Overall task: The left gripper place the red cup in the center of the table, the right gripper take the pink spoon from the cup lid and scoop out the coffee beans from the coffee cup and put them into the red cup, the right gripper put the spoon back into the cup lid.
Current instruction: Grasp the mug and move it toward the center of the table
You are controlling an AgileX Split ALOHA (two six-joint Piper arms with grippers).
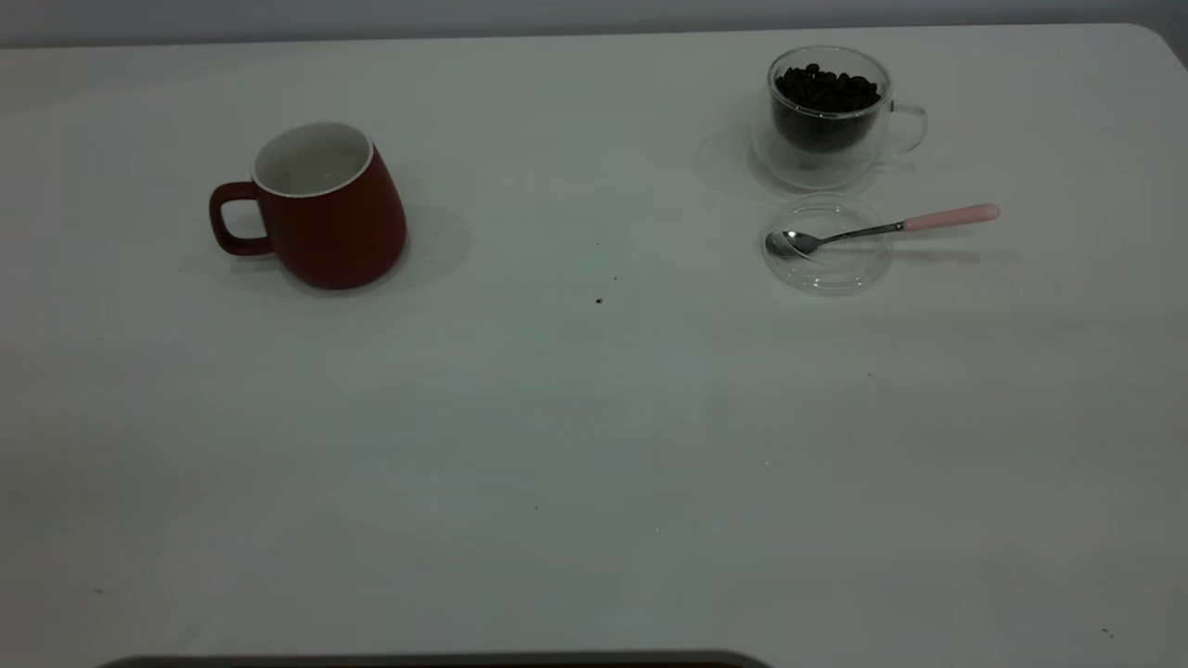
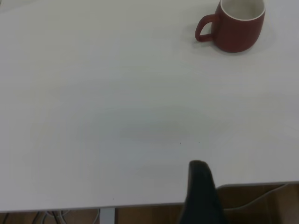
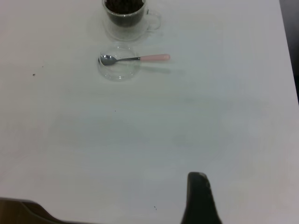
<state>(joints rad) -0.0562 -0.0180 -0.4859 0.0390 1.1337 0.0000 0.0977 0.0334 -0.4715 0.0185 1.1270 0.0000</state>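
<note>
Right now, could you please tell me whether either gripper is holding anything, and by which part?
Nothing is held. The dark red ceramic mug and the pink-handled metal spoon on the clear round lid rest untouched on the white table.

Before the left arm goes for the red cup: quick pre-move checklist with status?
1. Red cup upright, empty, handle away from centre: ok.
2. Table centre free for placement: ok.
3. Left gripper back at the near table edge, far from the cup; fingers: cannot tell.
4. Pink spoon bowl resting in cup lid: ok.
5. Coffee cup upright, coffee beans inside: ok.
6. Right gripper back from the workspace: ok.
</note>
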